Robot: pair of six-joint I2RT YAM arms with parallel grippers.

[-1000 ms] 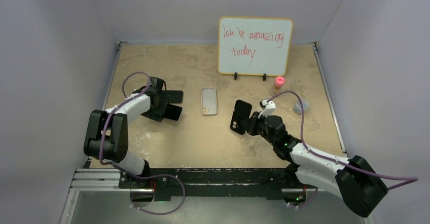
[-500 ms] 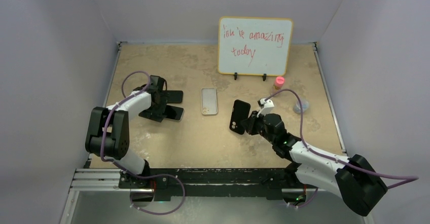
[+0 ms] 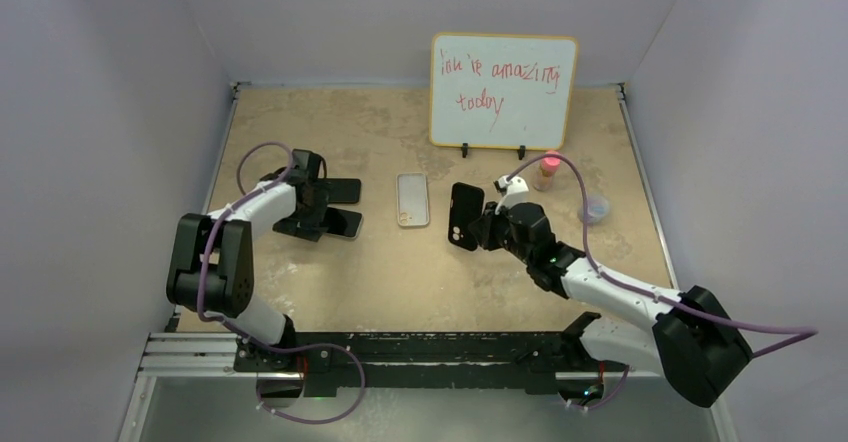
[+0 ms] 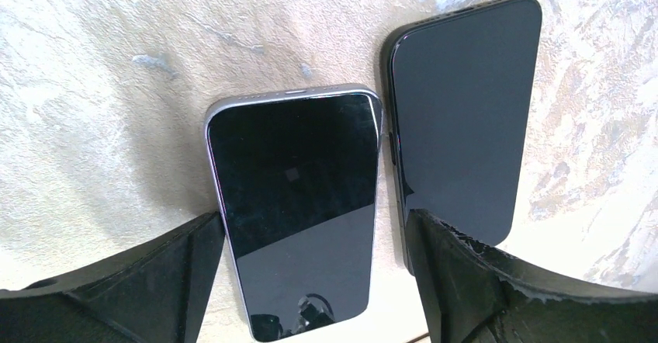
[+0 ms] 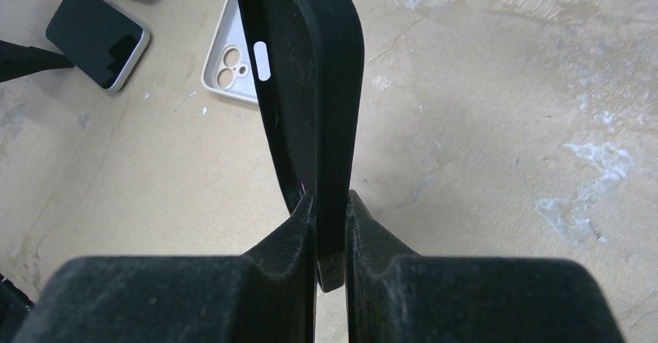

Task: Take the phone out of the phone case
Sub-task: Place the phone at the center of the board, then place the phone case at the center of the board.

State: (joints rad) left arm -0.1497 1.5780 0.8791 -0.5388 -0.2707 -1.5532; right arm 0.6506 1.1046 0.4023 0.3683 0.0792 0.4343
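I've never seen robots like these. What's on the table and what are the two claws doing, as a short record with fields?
left gripper: open, fingers either side of a silver-edged phone lying screen up on the table
beside it: a dark phone, also lying flat
right gripper: shut on a black case, held by its edge
between the arms: a pale case lying flat
at the back: whiteboard with red handwriting

Black phone case (image 5: 310,87) tilted, edge pinched in right pincer (image 5: 330,203)
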